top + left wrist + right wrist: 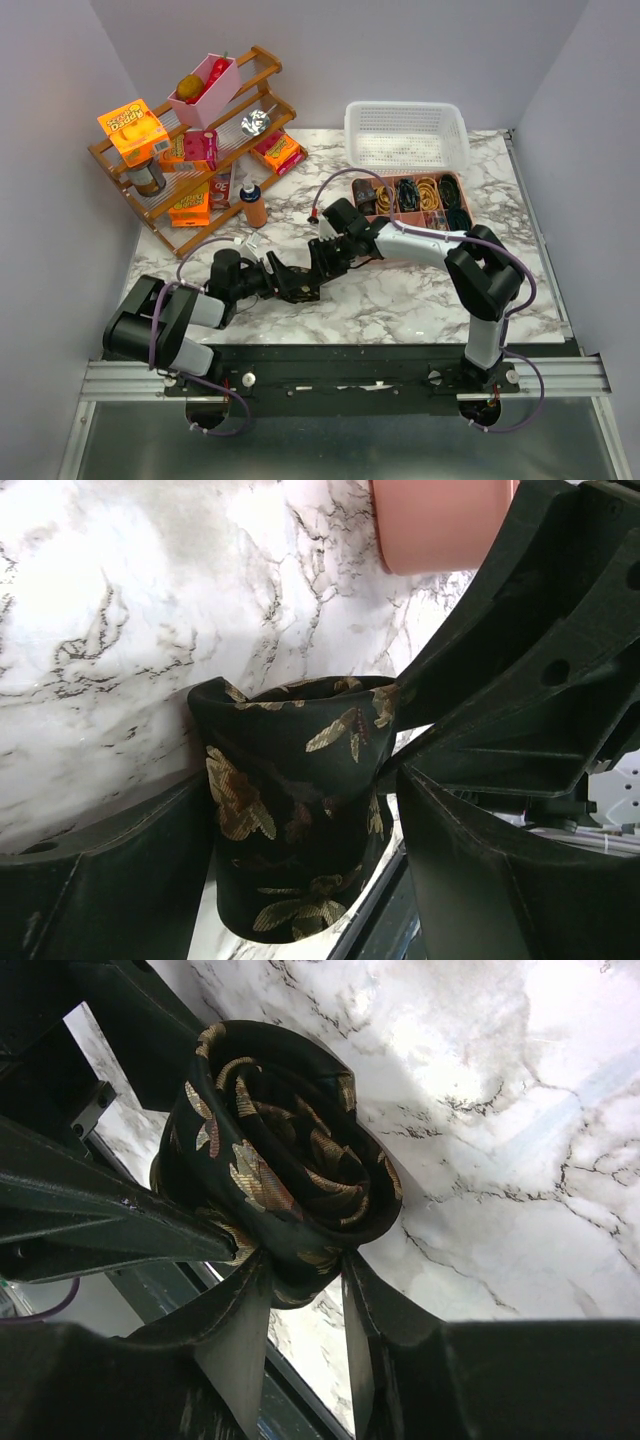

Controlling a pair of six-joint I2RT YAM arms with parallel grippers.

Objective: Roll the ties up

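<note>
A rolled tie (pixel 290 810), black with a gold-brown pattern, stands as a coil on the marble table between the two grippers. In the left wrist view my left gripper (pixel 300 780) has a finger on each side of the coil and holds it. In the right wrist view the coil (pixel 290 1160) shows its spiral, and my right gripper (pixel 305 1275) is shut on its lower outer edge. In the top view the left gripper (pixel 298 283) and the right gripper (pixel 322 265) meet at the table's middle, and the coil is mostly hidden between them.
A pink divided tray (pixel 405 176) holding several rolled ties stands at the back right, and its corner shows in the left wrist view (pixel 440 525). A white basket (pixel 405 105) stands behind it. A wooden rack (pixel 260 65) with boxes and an orange bottle (pixel 255 207) are at the back left.
</note>
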